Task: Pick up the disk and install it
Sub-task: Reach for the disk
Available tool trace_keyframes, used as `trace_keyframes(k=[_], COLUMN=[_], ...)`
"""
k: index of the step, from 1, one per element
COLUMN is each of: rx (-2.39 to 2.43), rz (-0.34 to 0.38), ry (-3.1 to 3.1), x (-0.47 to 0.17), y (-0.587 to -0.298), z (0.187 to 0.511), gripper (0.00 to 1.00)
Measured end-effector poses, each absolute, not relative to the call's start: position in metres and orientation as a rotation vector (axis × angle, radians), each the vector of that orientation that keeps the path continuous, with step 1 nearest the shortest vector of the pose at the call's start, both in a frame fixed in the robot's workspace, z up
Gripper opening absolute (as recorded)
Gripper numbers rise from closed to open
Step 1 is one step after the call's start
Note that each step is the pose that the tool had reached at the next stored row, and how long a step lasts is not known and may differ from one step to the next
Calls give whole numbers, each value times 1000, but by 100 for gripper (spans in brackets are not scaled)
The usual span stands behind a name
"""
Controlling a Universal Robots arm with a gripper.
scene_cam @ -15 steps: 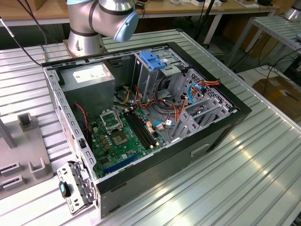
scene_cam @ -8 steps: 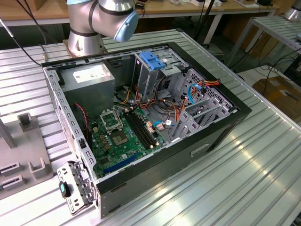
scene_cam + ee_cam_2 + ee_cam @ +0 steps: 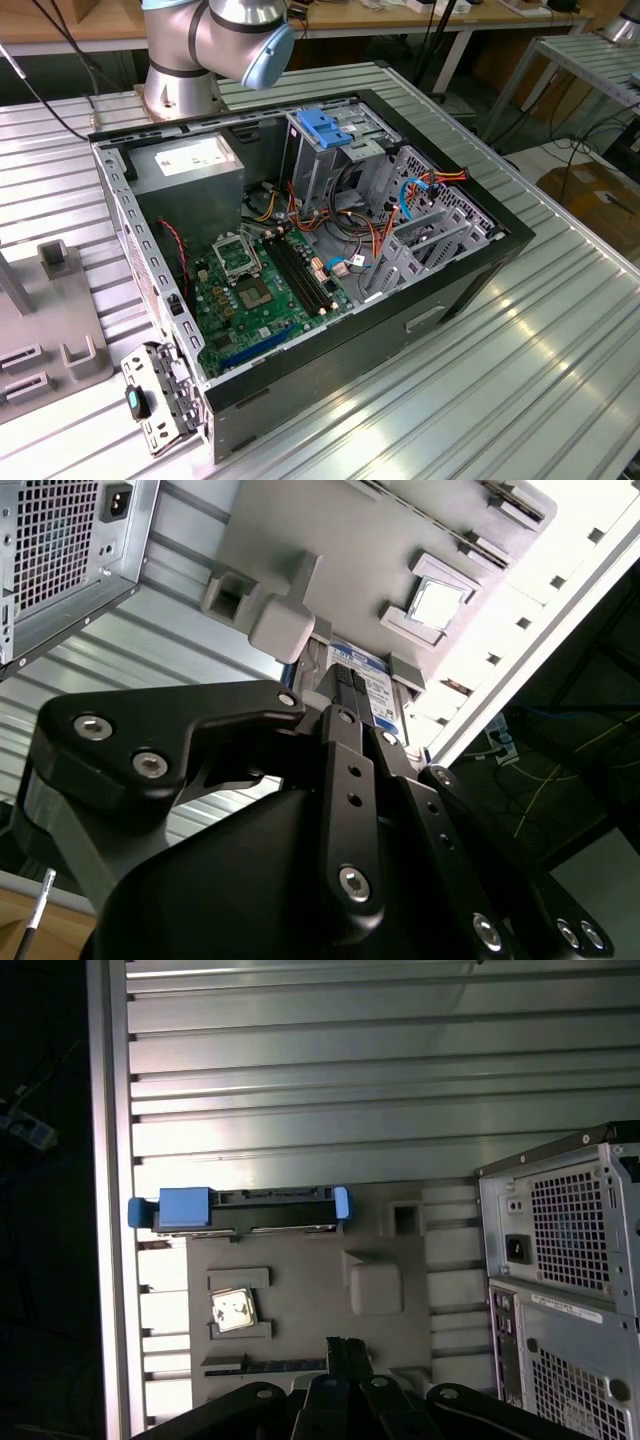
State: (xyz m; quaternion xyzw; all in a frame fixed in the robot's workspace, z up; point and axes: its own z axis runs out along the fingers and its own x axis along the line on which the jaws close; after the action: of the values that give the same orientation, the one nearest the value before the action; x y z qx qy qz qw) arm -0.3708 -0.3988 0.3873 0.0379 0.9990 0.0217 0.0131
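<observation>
Your end effector (image 3: 346,1344) hangs with its fingers set together, or nearly so, holding nothing, apart from the disk (image 3: 240,1210). The disk stands on edge in the grey fixture (image 3: 300,1280) on the tabletop (image 3: 350,1090), beside the computer case (image 3: 560,1260), not in it. Expect it rigid, dense, smooth-sided and shock-sensitive. I'd pinch its flat faces mid-length, between the blue rails (image 3: 183,1207), never the rails themselves.

In the second wrist view the gripper (image 3: 347,680) hides most of the disk (image 3: 375,695) from you; only a blue-and-white strip of it shows. In the exterior view the top edge cuts off the robot arm (image 3: 225,35).
</observation>
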Motion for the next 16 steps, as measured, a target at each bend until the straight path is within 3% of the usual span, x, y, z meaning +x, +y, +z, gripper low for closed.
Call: trace_keyframes(k=[16], rx=[118], rz=[68], ry=[3112], x=[-374], y=[-399], z=[387], gripper=[11])
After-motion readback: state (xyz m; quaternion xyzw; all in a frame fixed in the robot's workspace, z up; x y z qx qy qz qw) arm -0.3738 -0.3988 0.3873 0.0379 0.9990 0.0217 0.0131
